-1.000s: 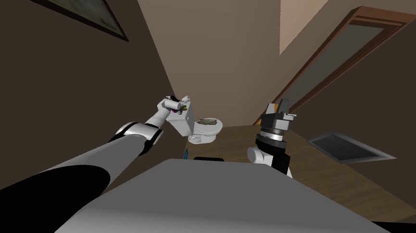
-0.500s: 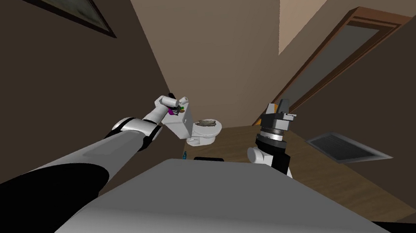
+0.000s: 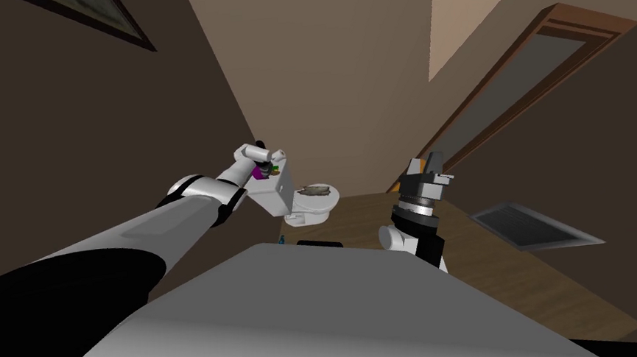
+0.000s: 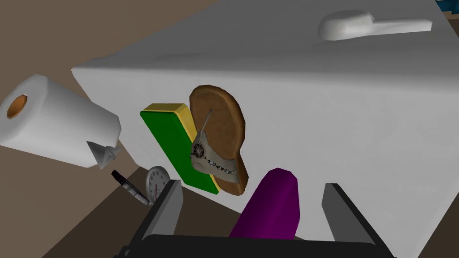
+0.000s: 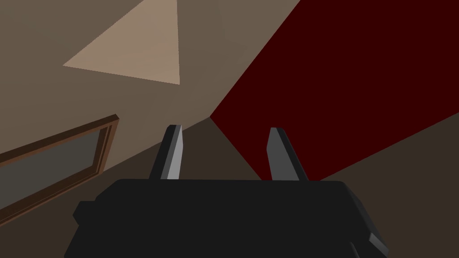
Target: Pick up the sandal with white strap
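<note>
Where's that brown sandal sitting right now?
In the left wrist view, the sandal lies on the white toilet tank, beside a green block, just ahead of the open left gripper.

The sandal (image 4: 223,127) lies on the tank lid (image 4: 322,112), touching a block (image 4: 172,148) alongside it. A cylinder (image 4: 273,204) lies near its strap end. A roll (image 4: 54,121) sits just off the lid's corner, near a dial (image 4: 157,181) and pen (image 4: 127,186).
</note>
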